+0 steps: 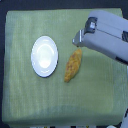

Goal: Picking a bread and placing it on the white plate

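Note:
The bread, golden-brown and elongated with a bumpy crust, lies on the green cloth just to the exterior view's right of the white plate. The plate is round, plain and bare. My gripper comes in from the upper right on a grey-white arm, its metal tip hovering just above the bread's upper end. Whether its fingers are open or shut does not show at this size. Nothing appears to be held.
A pale green cloth covers the table, with dark table edges around it. The arm's bulky grey body fills the upper right of the exterior view.

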`<state>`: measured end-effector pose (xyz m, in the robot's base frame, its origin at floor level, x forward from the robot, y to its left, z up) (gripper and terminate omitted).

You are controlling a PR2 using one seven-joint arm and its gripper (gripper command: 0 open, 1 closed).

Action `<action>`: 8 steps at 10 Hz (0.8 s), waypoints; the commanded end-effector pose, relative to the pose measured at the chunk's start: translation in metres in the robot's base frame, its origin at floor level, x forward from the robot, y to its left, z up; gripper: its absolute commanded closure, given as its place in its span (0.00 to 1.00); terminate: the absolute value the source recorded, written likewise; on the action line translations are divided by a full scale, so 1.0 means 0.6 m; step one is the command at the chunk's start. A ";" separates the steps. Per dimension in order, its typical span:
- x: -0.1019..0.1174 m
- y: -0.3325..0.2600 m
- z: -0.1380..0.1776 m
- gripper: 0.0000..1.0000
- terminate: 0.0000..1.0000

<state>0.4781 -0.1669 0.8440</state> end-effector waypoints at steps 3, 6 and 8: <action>-0.010 0.093 -0.140 0.00 0.00; -0.020 0.077 -0.168 0.00 0.00; -0.032 0.074 -0.186 0.00 0.00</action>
<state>0.4655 -0.1151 0.7599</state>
